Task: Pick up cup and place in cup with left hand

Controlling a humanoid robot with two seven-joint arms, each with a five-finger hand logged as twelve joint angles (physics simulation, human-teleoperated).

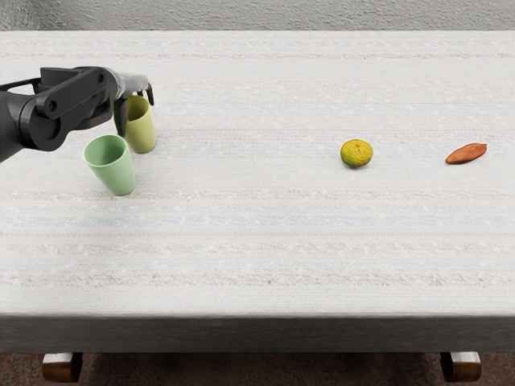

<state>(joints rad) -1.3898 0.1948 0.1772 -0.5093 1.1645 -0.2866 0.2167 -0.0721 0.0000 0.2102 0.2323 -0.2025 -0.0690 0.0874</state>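
Note:
My left hand point(134, 87) reaches in from the left edge and hangs over the top of the yellow-green cup point(142, 133), hiding part of its rim. Whether the hand grips this cup is not clear from the head view. The cup looks upright, mouth up. Just in front of it and slightly left, a light green cup point(115, 170) stands on the table with its opening facing up; the two cups are separate, one not inside the other.
On the cloth-covered table point(257, 241), a yellow-green citrus fruit point(356, 153) lies right of centre. Farther right is an orange-red elongated item point(467, 153). The table's front edge runs across the lower part of the view. No right arm shows.

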